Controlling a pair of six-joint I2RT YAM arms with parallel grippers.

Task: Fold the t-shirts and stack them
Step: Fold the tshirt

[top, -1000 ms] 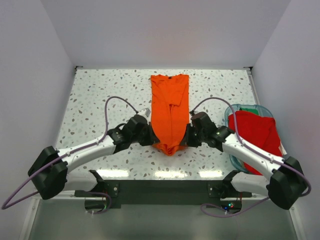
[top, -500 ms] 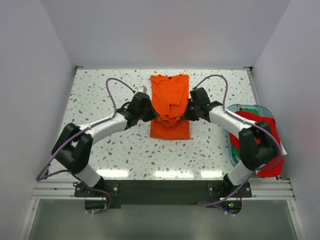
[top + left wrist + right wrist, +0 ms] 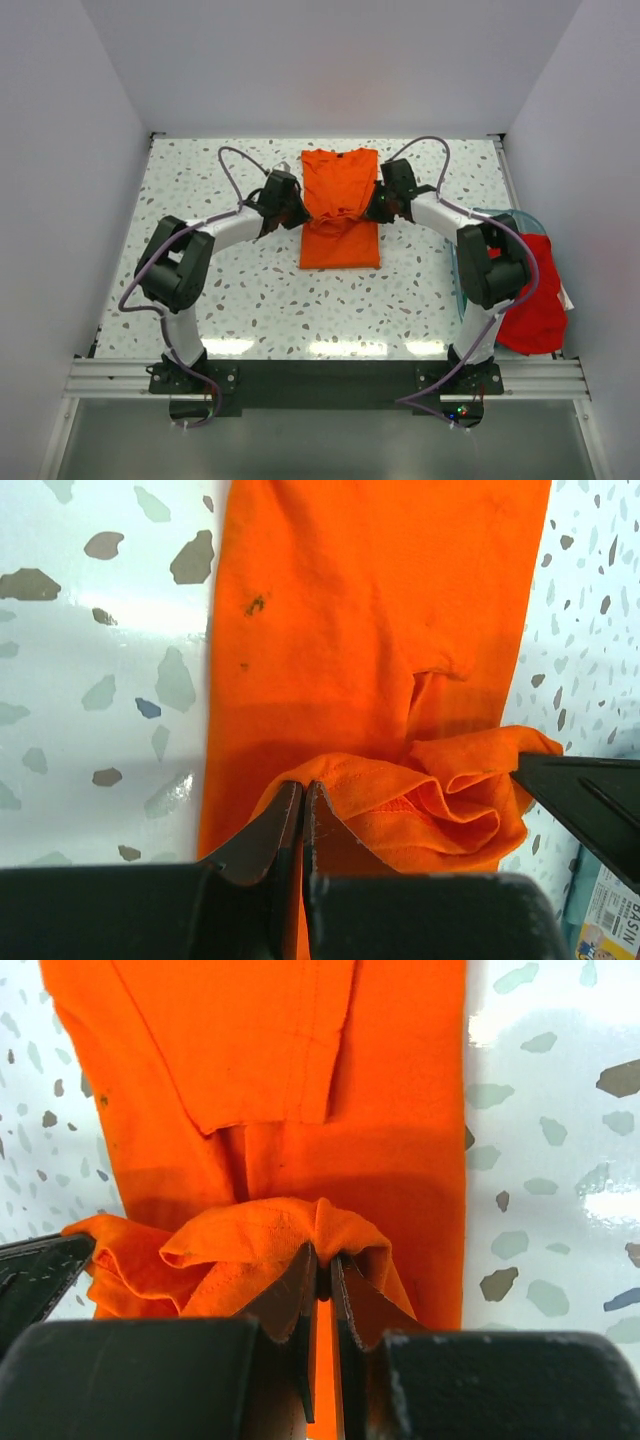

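Note:
The bright orange t-shirt (image 3: 340, 205) lies in a long strip at the table's middle back, its near end lifted and carried over its far half. My left gripper (image 3: 296, 213) is shut on the hem's left corner (image 3: 330, 780). My right gripper (image 3: 373, 211) is shut on the hem's right corner (image 3: 300, 1230). Both hold the bunched hem just above the flat cloth. The red t-shirt (image 3: 530, 290) hangs over the bin at the right edge.
The clear teal-rimmed bin (image 3: 478, 216) stands at the right edge with something green inside. Both arms reach far over the speckled table (image 3: 200, 290). White walls close in the left, back and right sides.
Both grippers have carried the orange shirt's near hem away from the table's front toward the collar, folding the shirt over itself. The arms have stretched out.

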